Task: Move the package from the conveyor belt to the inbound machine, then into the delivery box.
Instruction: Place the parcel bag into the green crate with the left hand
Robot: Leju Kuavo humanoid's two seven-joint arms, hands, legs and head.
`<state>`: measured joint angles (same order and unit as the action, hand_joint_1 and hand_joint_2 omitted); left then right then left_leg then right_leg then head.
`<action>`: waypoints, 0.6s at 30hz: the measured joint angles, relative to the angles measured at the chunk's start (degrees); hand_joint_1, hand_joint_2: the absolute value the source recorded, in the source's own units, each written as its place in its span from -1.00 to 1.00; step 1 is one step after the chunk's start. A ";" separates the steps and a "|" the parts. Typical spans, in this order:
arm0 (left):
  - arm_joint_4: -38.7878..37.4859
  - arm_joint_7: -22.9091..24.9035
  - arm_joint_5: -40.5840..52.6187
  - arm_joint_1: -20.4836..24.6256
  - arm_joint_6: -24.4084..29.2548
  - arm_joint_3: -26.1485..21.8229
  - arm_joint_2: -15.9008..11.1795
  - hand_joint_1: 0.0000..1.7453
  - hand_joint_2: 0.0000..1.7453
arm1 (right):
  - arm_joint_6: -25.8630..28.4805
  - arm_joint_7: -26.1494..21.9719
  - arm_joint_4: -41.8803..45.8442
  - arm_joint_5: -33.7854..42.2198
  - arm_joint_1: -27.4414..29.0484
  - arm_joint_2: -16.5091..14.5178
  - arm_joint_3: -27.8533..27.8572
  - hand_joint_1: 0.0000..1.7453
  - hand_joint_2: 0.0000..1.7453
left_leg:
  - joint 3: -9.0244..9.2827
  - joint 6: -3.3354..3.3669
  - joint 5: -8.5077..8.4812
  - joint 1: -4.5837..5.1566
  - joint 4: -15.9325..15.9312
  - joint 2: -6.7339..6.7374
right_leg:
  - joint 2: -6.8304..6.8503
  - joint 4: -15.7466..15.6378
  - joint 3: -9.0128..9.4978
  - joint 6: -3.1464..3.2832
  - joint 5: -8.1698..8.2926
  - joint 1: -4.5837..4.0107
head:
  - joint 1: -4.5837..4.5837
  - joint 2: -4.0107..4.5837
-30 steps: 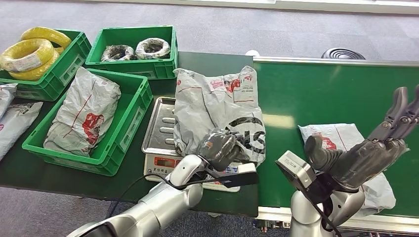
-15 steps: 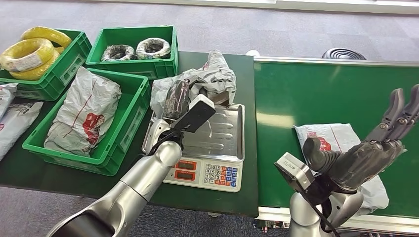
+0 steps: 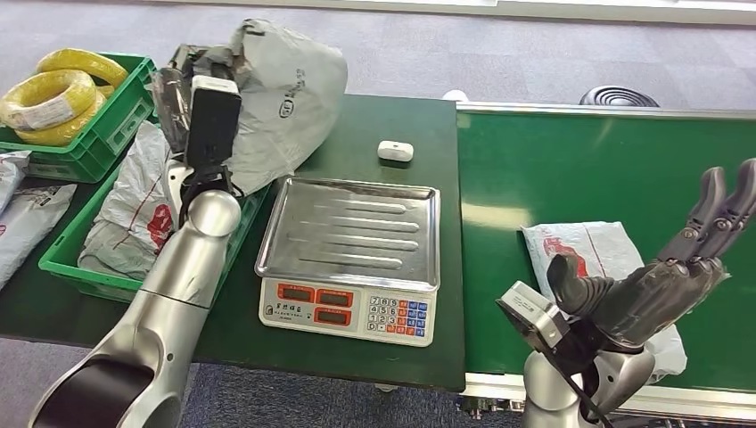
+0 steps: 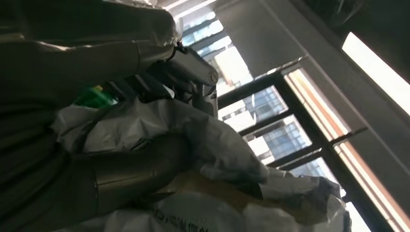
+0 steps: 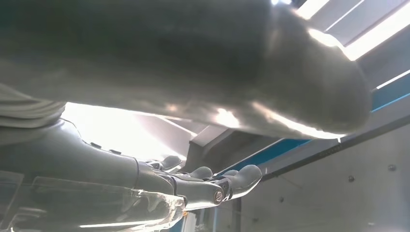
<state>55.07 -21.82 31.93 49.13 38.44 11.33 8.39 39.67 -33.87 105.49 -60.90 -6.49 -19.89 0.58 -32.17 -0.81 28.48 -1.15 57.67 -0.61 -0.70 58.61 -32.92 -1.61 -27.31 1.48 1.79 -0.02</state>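
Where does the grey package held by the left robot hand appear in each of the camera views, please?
Head view: the grey package is lifted at upper left, above the green crate.
Left wrist view: the package is crumpled close up across the middle and lower picture.
Right wrist view: not in it.
Shared landmark: the left robot hand, seen gripping the package in the head view and as dark fingers in the left wrist view.
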 joint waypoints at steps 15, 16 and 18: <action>-2.02 -17.12 19.91 2.55 1.12 -50.17 -3.93 0.82 1.00 | 0.00 0.48 -1.05 -0.99 1.85 0.00 0.71 -1.00 -1.00 | 0.05 -0.01 0.00 -0.01 -0.02 0.18 | -0.14 0.01 -0.07 0.02 0.00 -0.01 | 0.01 0.00; -2.52 -17.49 20.35 2.58 1.12 -52.99 -3.98 0.81 1.00 | 0.00 0.55 -1.05 -1.02 1.84 0.00 0.71 -1.00 -1.00 | 0.04 -0.01 -0.01 -0.02 -0.01 0.13 | -0.11 0.00 -0.06 0.02 -0.01 -0.02 | 0.01 0.00; -3.34 -17.80 20.73 2.60 1.12 -57.05 -4.05 0.81 1.00 | 0.00 0.60 -1.05 -1.04 1.83 0.00 0.70 -1.00 -1.00 | 0.00 -0.02 -0.01 -0.02 -0.01 0.04 | -0.04 0.00 -0.04 0.02 -0.02 -0.02 | -0.02 0.00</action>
<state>51.73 -39.62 52.66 51.73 39.56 -45.72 4.34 39.67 -33.27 104.43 -61.94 -4.66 -19.89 1.28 -32.16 -0.83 28.47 -1.17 57.66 -0.58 -0.74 58.61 -32.97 -1.59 -27.32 1.46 1.77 -0.02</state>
